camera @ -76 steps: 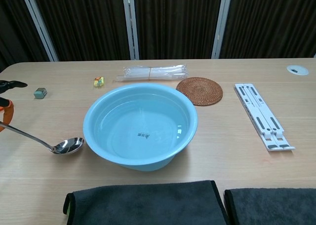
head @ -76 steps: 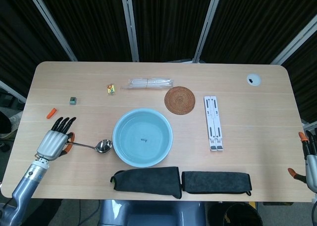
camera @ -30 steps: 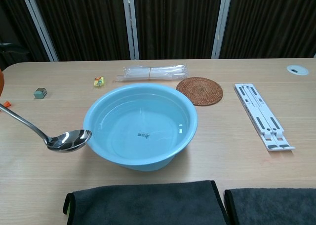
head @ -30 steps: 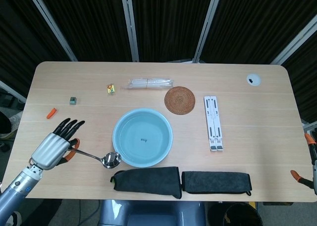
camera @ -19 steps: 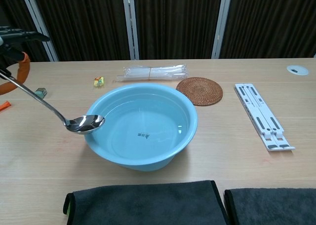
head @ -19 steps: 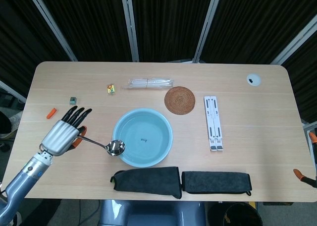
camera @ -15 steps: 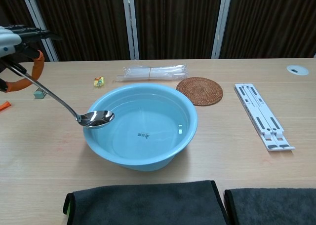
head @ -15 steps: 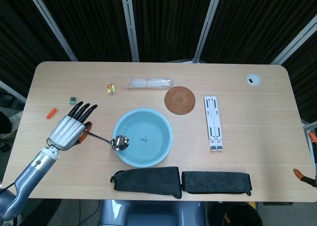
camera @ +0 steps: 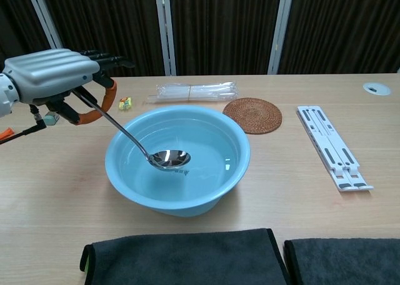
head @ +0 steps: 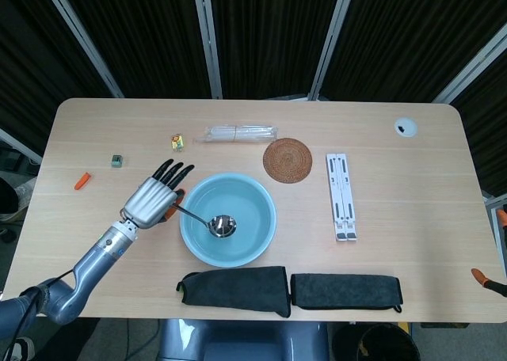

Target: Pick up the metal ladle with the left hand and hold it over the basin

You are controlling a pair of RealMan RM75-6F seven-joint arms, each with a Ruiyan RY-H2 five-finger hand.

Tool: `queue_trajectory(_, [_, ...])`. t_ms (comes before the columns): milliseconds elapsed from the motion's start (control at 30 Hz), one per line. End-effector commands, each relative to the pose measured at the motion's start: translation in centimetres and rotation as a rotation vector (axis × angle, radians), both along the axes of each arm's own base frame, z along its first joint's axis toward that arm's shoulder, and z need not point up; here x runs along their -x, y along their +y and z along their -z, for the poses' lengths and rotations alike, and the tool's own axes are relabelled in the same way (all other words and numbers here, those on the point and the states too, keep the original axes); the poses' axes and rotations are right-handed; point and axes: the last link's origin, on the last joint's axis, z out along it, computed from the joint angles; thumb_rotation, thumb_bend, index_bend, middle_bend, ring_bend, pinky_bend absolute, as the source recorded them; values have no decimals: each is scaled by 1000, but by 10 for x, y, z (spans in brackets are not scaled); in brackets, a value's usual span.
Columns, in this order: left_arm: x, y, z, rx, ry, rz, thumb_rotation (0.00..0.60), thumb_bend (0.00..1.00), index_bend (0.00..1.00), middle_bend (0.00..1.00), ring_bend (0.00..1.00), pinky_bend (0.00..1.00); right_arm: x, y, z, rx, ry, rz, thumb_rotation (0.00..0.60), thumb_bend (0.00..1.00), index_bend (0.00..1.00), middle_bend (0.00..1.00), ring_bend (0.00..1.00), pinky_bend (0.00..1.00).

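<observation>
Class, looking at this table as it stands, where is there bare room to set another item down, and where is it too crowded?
Bare wood lies right of the white folding stand, up to the grommet, and along the near-left edge. It is crowded around the blue basin: the left hand holds the metal ladle there, with two dark cloths in front.

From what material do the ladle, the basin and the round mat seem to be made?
Shiny metal ladle: polished steel, judging by its mirror reflections. Light blue round basin: probably plastic, smooth and glossy. Brown round woven mat: looks like rattan or similar fibre, coiled in rings.
</observation>
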Motion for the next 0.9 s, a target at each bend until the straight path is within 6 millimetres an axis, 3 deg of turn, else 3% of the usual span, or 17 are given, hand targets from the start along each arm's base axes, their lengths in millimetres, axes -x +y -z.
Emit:
queue_trajectory(33, [-5,2,6,7,2,6,600,451,569,0,0,0,1,0,-1,4,-2,1,600,0,0,0,0,0])
queue_trajectory(500, [-1,7,35,38,-13,-42,600,444,568,0,0,0,4,0,-4,5,-8,10,600,0,0,0,0,0])
queue_trajectory(900, [8,9,34,32,-20,-58,600,442,562,0,0,0,3,0,-4,7,-4,9,600,0,0,0,0,0])
